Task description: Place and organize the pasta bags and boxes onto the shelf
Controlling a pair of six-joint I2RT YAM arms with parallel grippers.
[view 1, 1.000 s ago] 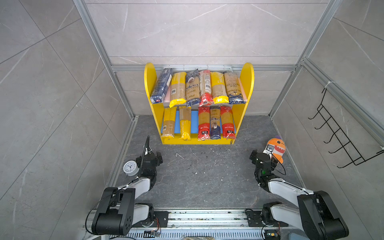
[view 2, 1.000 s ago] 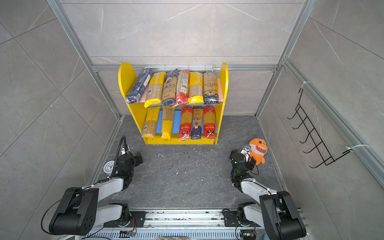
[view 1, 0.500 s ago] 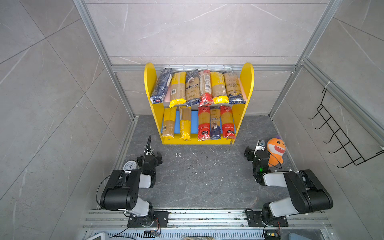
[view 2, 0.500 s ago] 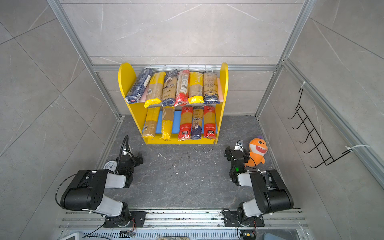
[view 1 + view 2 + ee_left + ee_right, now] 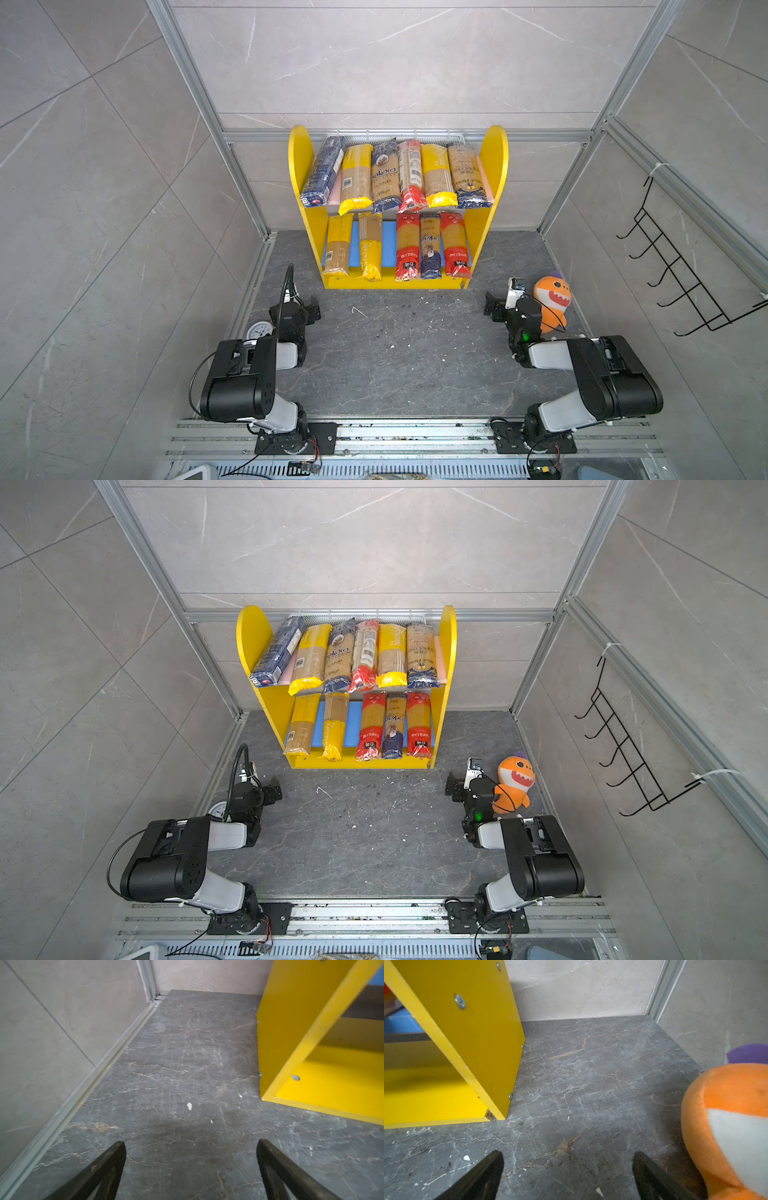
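With the pasta packs all on the shelf at twelve o'clock, left gripper and right gripper, spread wide and empty, should park clear of the plush shark at three o'clock.

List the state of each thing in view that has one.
left tool: open, empty
right tool: open, empty
pasta packs: all shelved, six on top, five below
shelf: upright, both tiers loaded
plush shark: upright on the floor
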